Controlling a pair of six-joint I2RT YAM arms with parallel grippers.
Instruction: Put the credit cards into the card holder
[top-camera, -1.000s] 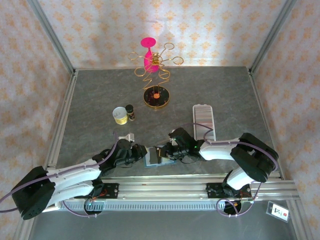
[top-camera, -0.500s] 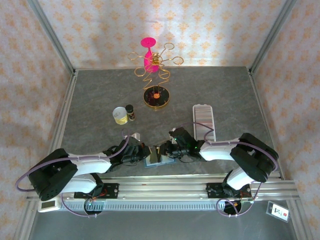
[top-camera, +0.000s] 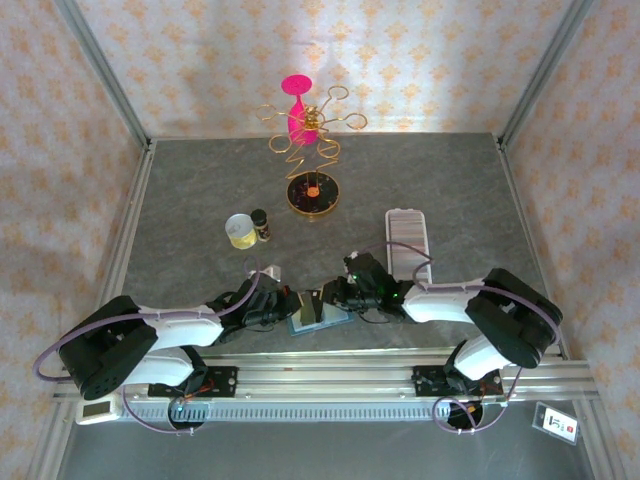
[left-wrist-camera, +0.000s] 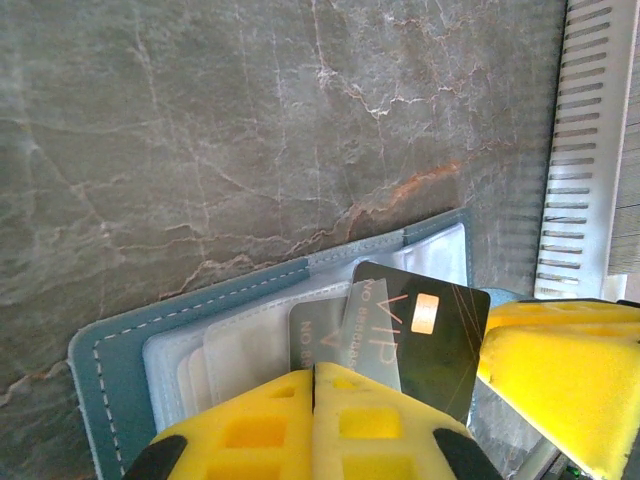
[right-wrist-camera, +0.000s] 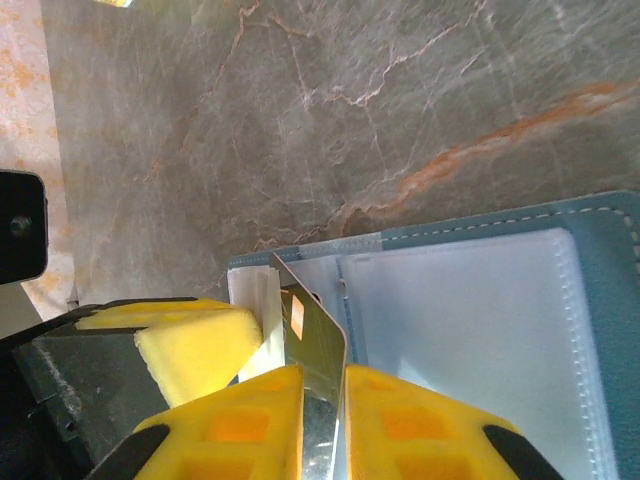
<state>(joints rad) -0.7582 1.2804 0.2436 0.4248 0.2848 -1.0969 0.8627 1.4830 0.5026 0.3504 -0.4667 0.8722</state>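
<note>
Credit card (left-wrist-camera: 430, 335), dark with a yellow chip, is edge-up in the right gripper (right-wrist-camera: 322, 385), jaws still part open around it, over the open teal wallet (left-wrist-camera: 120, 350). Can't tell if it's fully clear of the sleeve. Card holder (top-camera: 408, 240) lies further out and to the right, well apart, long axis near-to-far, slots crosswise. Right arm is nearer it. Left gripper (left-wrist-camera: 313, 385) jaws closed, tips at the wallet sleeves, probably pinning it.
</note>
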